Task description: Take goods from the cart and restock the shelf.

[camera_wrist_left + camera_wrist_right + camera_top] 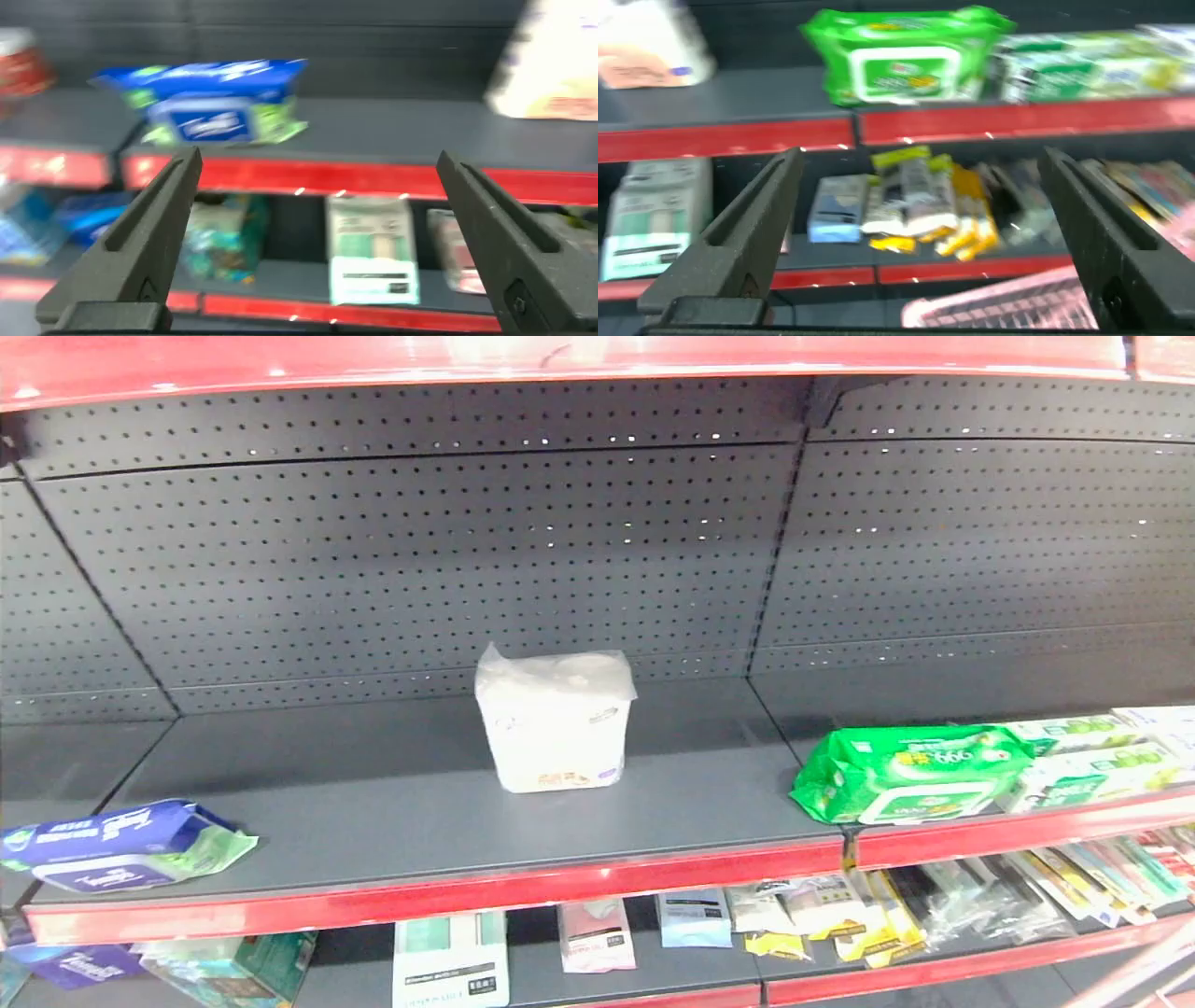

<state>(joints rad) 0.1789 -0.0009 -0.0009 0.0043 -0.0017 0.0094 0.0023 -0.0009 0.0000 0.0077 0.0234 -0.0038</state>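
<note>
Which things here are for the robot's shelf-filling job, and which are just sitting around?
For the job: shelf, white pack, green wipes pack, blue wipes pack, pink cart, open left gripper, open right gripper.

Just lying about: small packets on the lower shelf, pegboard back wall.

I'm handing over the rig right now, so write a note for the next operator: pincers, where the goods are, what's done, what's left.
Left pincer: open, empty, facing the shelf front near the blue pack.
Right pincer: open, empty, facing the shelf front near the green pack; a pink wire basket, likely the cart, is close by.
White pack stands mid-shelf.
Done: a few packs shelved.
Left: fetch more from the cart, fill the bare shelf.
</note>
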